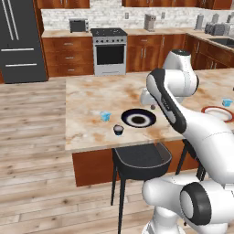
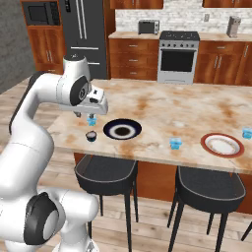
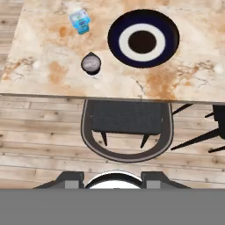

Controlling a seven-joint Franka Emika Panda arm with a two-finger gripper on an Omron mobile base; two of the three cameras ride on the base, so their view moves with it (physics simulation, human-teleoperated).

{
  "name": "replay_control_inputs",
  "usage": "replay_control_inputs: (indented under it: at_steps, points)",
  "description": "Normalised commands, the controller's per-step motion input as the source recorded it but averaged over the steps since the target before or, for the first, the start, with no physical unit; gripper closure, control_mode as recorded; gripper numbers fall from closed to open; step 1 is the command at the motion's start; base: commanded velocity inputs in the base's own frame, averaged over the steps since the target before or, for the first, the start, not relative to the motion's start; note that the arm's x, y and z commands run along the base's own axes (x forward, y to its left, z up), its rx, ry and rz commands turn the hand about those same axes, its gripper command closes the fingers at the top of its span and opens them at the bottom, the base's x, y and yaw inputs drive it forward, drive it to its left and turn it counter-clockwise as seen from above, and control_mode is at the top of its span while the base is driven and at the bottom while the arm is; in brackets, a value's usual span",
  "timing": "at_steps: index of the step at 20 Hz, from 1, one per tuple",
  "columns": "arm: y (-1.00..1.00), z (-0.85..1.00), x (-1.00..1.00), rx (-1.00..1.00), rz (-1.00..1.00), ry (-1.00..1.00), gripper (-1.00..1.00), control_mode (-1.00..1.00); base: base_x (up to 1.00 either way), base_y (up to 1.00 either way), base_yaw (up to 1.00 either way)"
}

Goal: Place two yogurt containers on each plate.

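Stool (image 3: 126, 116) sits nearest, its dark seat tucked under the front edge of the surface (image 1: 91, 98), directly below the hand in the hand view. The gripper (image 2: 84, 114) hangs short of that front edge; its jaws are not shown clearly enough to say how far apart they stand, and I cannot tell whether they hold anything, though nothing is visible between them.

Just past the edge is the navy cup (image 3: 91, 63), upright and close to the rim of the black-rimmed plate (image 3: 143, 39) but not touching it. Behind it and a little further from the plate stands a light blue cup (image 3: 80, 20). Both plates look bare, so the task seems to be at its start.

My judgement: the navy cup is the sensible first pick, being closest to both hand and plate. The hand should move forward over it and come straight down, jaws spread wider than the cup, closing low on its body since it is squat. Care is needed not to nudge it off the near edge.

Further along the surface, another light blue cup (image 2: 175, 142) stands between the plates, the red-rimmed plate (image 2: 222, 144) lies beyond it, and a fourth cup (image 2: 246, 133) sits past that plate.
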Motion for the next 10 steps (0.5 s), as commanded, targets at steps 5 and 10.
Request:
replay_control_inputs:
  at_steps: [5,10]
  points:
    - [0.07,-0.11,-0.21,-0.01,0.00,-0.01,-1.00,-1.00,0.00,0.00,0.00]
    - [0.57,-0.37,0.06,-0.03,-0.01,0.10,-1.00,-1.00,0.00,0.00,0.00]
